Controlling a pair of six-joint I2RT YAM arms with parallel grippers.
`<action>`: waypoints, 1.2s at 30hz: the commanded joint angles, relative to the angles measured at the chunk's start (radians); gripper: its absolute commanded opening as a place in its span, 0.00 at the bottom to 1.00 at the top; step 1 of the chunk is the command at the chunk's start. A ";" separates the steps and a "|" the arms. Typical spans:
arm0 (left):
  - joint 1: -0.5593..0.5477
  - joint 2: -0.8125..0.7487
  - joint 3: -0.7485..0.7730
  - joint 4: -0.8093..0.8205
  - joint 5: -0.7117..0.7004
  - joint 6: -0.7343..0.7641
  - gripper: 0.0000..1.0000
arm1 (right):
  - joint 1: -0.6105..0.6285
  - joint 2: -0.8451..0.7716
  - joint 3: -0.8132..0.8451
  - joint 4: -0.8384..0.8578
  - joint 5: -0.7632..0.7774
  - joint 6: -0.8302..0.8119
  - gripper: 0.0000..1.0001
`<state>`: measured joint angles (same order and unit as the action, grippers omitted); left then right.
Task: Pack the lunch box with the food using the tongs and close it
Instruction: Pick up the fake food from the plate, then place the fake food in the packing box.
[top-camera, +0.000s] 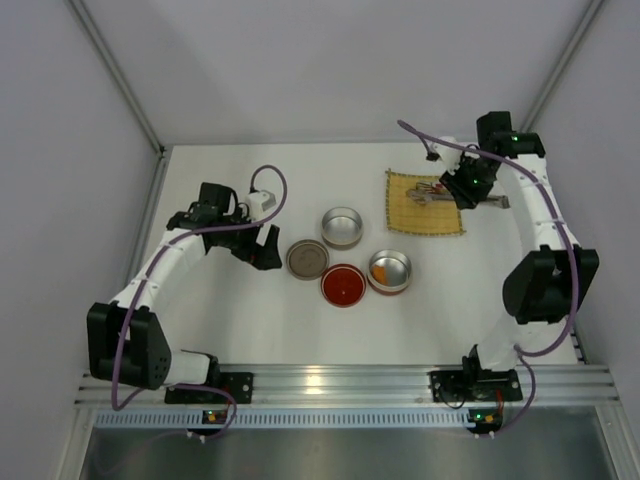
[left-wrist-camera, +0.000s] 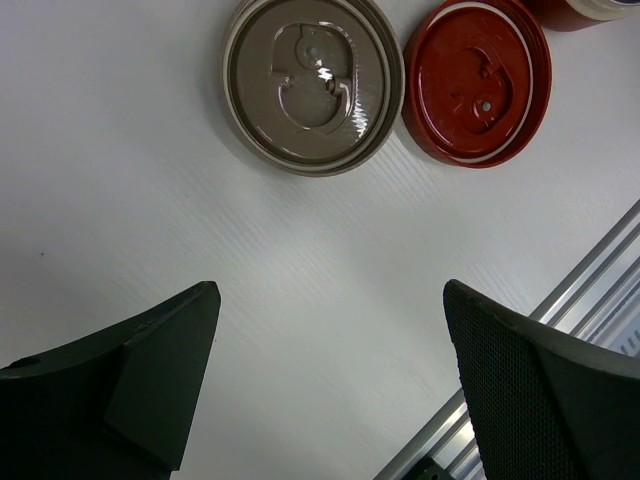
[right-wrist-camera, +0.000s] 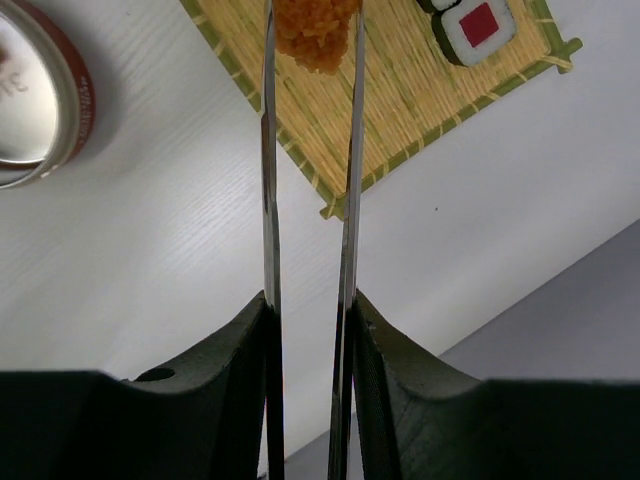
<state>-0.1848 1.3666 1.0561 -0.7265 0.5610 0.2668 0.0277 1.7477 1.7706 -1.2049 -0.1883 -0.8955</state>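
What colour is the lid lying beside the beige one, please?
The lid is red, clearest in the left wrist view.

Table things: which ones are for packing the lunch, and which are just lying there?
For the job: tongs, fried piece, sushi roll, silver tin, red tin, brown lid, red lid.
Just lying there: yellow mat, metal rail.

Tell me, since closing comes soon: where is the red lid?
In the top view the red lid lies mid-table, between the brown lid on its left and the red tin on its right.
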 joint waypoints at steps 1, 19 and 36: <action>0.004 -0.038 0.005 -0.001 0.022 -0.009 0.98 | -0.009 -0.145 -0.055 -0.007 -0.085 0.120 0.00; 0.004 -0.084 -0.031 -0.007 0.007 -0.011 0.98 | 0.097 -0.501 -0.430 -0.009 -0.181 0.346 0.00; 0.005 -0.098 -0.034 -0.008 -0.010 0.006 0.98 | 0.241 -0.504 -0.585 0.030 -0.070 0.447 0.00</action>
<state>-0.1848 1.2953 1.0264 -0.7341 0.5419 0.2642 0.2535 1.2549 1.1900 -1.2140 -0.2832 -0.4908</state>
